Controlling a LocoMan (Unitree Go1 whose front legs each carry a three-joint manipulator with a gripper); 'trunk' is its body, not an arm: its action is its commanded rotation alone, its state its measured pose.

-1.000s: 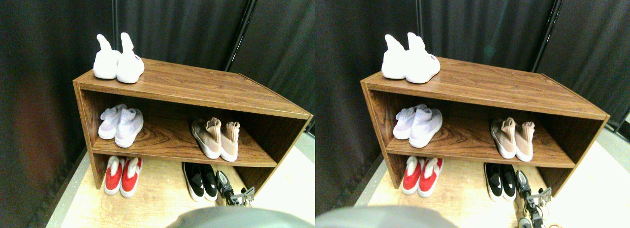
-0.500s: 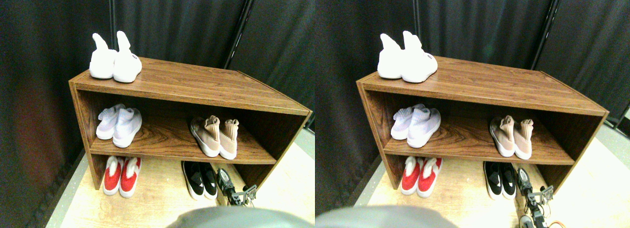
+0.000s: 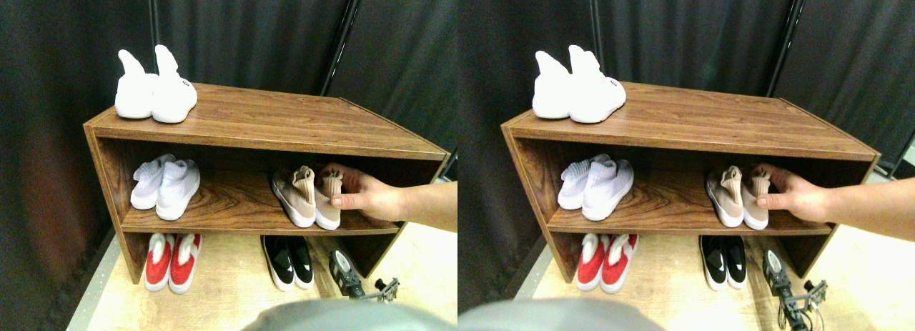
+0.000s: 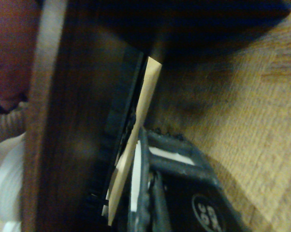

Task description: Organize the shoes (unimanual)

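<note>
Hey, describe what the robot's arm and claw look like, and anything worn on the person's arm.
The right manipulator is dark with a pale patch, ending in a small grey metal claw. Close up, the jaw is a black open frame. The person's forearm is bare: no sleeve shows.

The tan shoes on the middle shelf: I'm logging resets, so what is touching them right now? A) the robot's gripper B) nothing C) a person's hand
C: a person's hand reaches in from the right and grips the right-hand one of the tan shoes, while the right gripper sits down on the floor.
</note>
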